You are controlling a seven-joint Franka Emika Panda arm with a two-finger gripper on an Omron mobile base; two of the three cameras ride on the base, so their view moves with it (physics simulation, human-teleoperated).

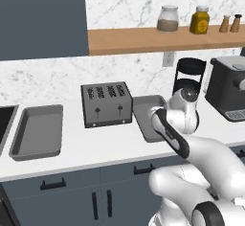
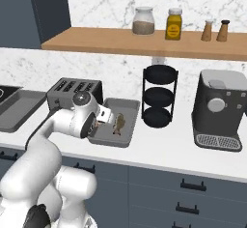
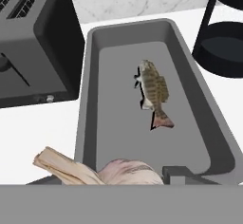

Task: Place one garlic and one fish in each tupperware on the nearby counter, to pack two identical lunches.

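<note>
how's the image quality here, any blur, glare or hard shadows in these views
Hand view: the fish casts a small dark shadow on the tupperware floor; the garlic at the bottom edge looks soft. Both base views: flat, even lighting, no glare, slightly coarse edges on the toaster.

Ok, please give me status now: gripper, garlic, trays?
Gripper shut on garlic, over near end of right tray. Fish already inside. Left tray bare. Toaster between trays.

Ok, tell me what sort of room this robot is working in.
A home-style kitchen, rendered in simulation. The signs: a plain white counter carrying a black slotted toaster and a coffee machine, plus a wooden wall shelf holding jars and shakers.
</note>
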